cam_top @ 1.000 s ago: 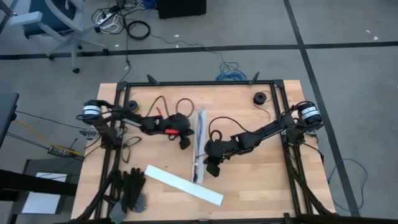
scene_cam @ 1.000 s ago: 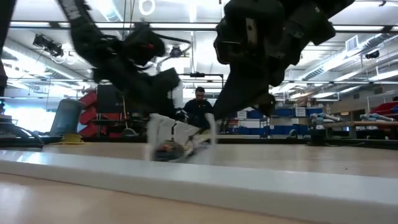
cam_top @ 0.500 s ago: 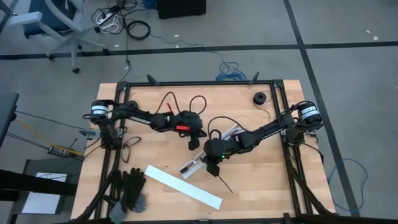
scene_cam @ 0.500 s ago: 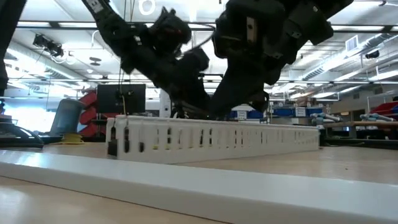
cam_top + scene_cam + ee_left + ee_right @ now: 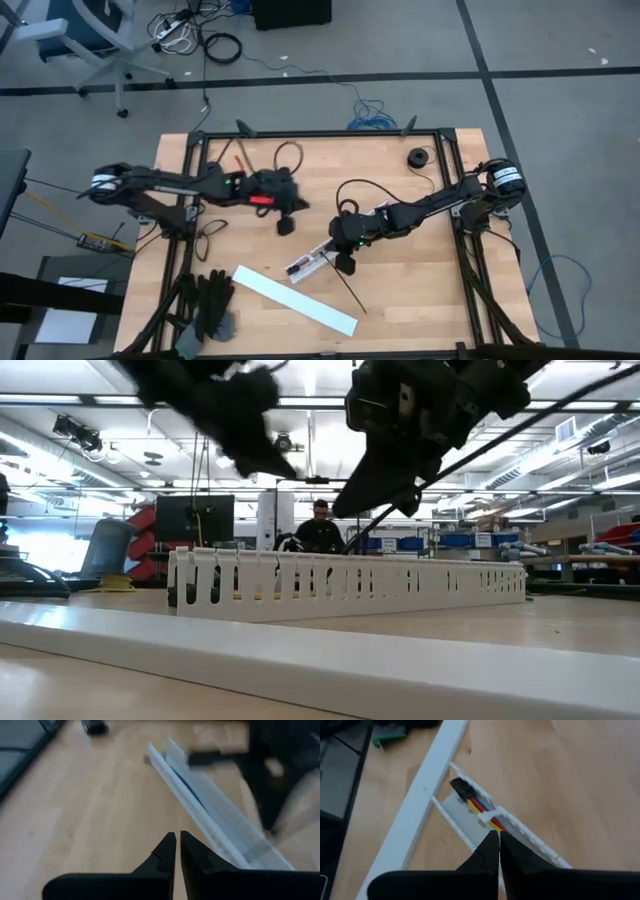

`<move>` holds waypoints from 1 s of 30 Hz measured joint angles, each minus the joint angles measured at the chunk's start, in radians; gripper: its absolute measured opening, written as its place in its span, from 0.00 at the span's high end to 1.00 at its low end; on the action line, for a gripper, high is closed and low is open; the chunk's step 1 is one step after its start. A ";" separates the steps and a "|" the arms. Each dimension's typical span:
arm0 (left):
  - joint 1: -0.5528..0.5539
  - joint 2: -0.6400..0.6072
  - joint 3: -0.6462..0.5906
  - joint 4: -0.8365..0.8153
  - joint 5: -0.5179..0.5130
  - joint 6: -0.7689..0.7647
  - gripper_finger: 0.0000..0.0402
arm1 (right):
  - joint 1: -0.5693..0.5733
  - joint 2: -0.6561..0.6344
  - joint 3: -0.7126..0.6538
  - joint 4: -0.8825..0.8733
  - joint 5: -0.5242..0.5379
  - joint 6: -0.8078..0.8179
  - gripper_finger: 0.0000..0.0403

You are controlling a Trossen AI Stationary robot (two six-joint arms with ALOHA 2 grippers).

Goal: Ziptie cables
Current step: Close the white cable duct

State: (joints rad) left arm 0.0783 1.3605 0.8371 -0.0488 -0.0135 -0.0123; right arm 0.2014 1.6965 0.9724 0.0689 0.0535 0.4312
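From above, my right claw point(image 5: 343, 262) hangs pinched together and empty over the slotted channel point(image 5: 318, 256) at mid-table, likely to reach its contents; my left claw point(image 5: 285, 226), also together and empty, waits nearby on the left. My right wrist view shows the cables point(image 5: 479, 807) lying inside that channel, dark plug at its open end.

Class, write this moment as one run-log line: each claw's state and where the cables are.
left claw: shut, empty, over bare table | right claw: shut, over slotted channel | cables: inside channel, zip tie on them

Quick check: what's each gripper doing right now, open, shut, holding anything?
Left gripper: shut, empty, above the table.
Right gripper: shut, holding nothing visible, at the slotted channel with the cables in it.
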 joint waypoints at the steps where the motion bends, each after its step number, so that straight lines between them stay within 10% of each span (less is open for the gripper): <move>1: -0.013 -0.026 -0.031 -0.016 -0.004 -0.014 1.00 | -0.002 0.000 0.000 -0.004 0.000 -0.007 1.00; 10: -0.160 -0.154 -0.223 -0.024 0.013 -0.173 1.00 | -0.021 -0.001 0.000 0.039 -0.004 -0.126 0.99; 22: -0.219 -0.068 -0.236 0.307 0.037 -0.093 1.00 | -0.029 -0.001 0.000 0.095 -0.004 -0.148 0.98; 30: -0.233 -0.058 -0.237 0.239 0.089 -0.175 0.87 | -0.026 0.000 0.004 0.070 -0.050 -0.328 0.89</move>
State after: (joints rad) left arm -0.1549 1.3029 0.6001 0.1901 0.0758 -0.1871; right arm 0.1757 1.6962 0.9768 0.1392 0.0032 0.1033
